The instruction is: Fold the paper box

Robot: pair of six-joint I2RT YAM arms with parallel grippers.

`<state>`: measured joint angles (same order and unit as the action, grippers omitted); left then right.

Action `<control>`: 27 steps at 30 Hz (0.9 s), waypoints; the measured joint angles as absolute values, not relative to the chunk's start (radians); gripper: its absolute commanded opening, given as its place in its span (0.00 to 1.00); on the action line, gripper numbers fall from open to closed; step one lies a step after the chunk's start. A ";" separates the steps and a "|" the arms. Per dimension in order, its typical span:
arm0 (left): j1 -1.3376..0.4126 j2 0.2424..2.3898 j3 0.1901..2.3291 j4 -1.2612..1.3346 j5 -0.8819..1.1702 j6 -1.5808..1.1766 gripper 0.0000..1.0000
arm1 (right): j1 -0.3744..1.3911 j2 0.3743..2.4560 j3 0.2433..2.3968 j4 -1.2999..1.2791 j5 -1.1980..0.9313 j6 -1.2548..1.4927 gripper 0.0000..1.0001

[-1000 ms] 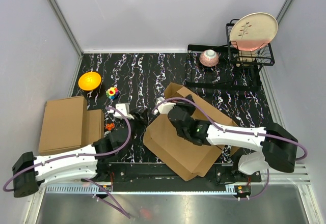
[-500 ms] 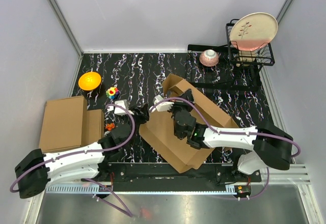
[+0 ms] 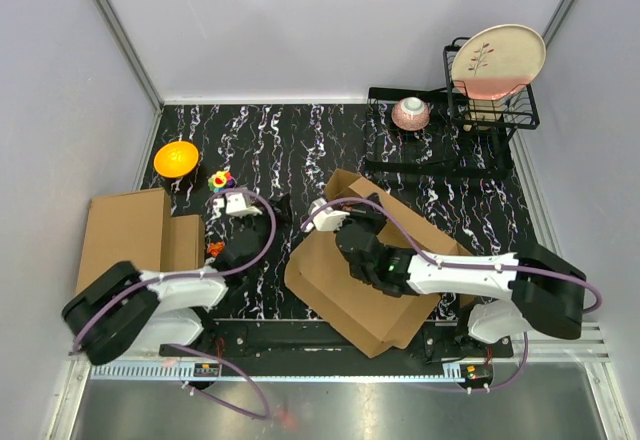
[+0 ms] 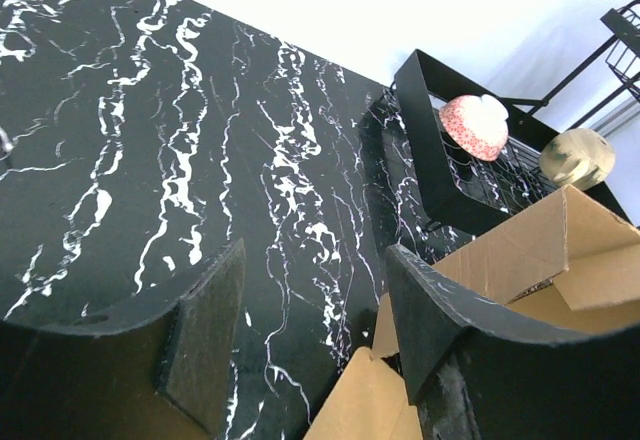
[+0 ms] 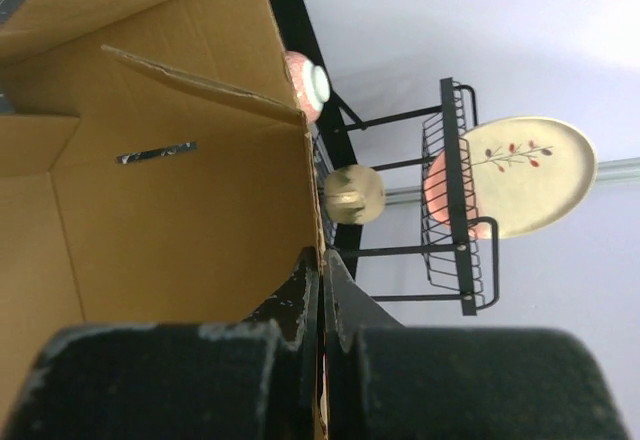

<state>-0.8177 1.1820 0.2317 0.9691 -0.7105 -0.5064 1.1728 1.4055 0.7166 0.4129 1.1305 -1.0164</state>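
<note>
The brown paper box (image 3: pixel 372 285) lies open in the middle of the table, its back flap (image 3: pixel 345 182) raised. My right gripper (image 3: pixel 354 224) is shut on the edge of a box wall; the right wrist view shows the fingers (image 5: pixel 305 285) pinching the cardboard rim, with the box's inside (image 5: pixel 170 210) to the left. My left gripper (image 3: pixel 279 207) is open and empty just left of the box, apart from it. In the left wrist view its fingers (image 4: pixel 205 340) stand wide over the black table, with the box's corner (image 4: pixel 365 410) below and its flaps (image 4: pixel 520 255) to the right.
Flat cardboard sheets (image 3: pixel 125 245) lie at the left. An orange bowl (image 3: pixel 176 157), a colourful toy (image 3: pixel 220 179) and a small orange piece (image 3: pixel 214 249) sit nearby. At the back right are a black tray with a pink bowl (image 3: pixel 411 113) and a wire rack holding a plate (image 3: pixel 497 60).
The left arm has drawn back and folded, its gripper moving a little away from the box's left edge. The box rose at the back, then settled lower, still held by the right gripper.
</note>
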 measured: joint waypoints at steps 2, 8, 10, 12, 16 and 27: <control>-0.791 1.248 0.236 1.036 -0.663 -0.507 0.63 | 1.173 1.384 0.723 0.341 1.114 -0.951 0.00; -0.757 1.381 0.270 1.195 -0.505 -0.505 0.67 | 1.173 1.361 0.743 0.225 1.076 -0.835 0.00; -0.756 1.427 0.276 1.236 -0.450 -0.501 0.69 | 1.173 1.359 0.745 0.201 1.071 -0.815 0.00; -0.756 1.477 0.278 1.249 -0.405 -0.497 0.70 | 1.173 1.359 0.748 0.187 1.071 -0.807 0.00; -0.752 1.548 0.279 1.251 -0.351 -0.487 0.71 | 1.173 1.359 0.758 0.166 1.072 -0.807 0.00; -0.664 1.593 0.289 1.264 -0.328 -0.479 0.74 | 1.173 1.304 0.768 0.061 1.052 -0.776 0.00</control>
